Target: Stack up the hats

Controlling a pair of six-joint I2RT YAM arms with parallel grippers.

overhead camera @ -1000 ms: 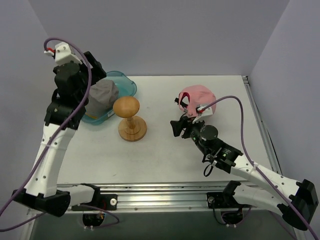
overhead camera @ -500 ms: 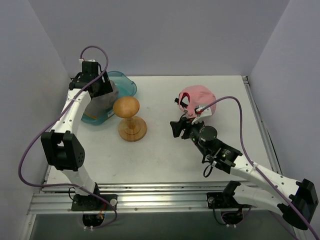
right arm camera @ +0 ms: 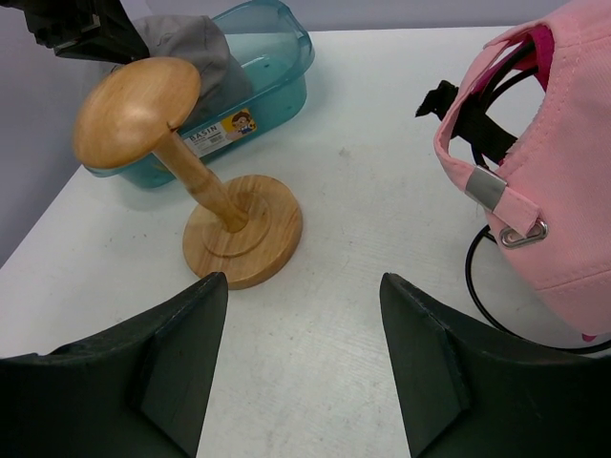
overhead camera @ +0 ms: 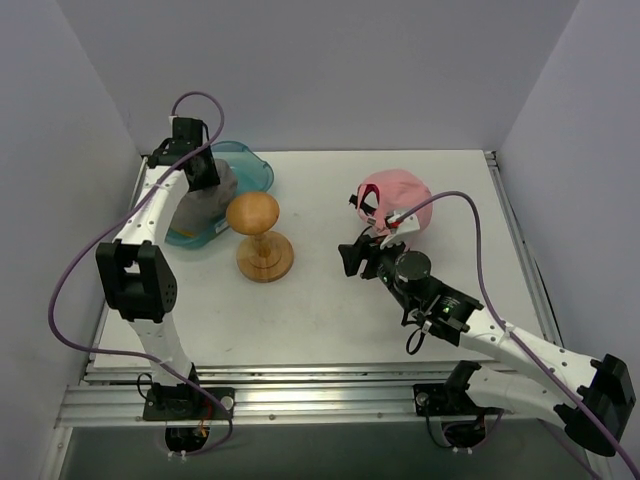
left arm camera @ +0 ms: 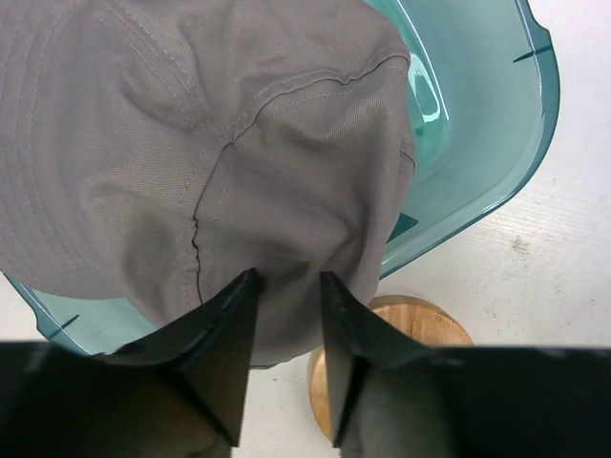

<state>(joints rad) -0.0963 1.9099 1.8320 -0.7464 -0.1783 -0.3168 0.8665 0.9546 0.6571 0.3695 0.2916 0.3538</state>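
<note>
A grey cap lies in the teal tub at the back left of the table. My left gripper is down on it, its two fingers closing over the grey fabric at the cap's near edge. From above, the left gripper covers part of the grey cap. A light pink cap sits at the back right, with a magenta cap showing inside it. My right gripper hovers open over bare table, left of the pink cap.
A round-topped wooden hat stand stands just right of the tub, between the two arms. A black cable loop lies beside the pink cap. The table's right edge has a metal rail.
My left arm swung down from above into the tub and its jaws narrowed onto the grey cap. The right arm and the pink cap have not moved.
</note>
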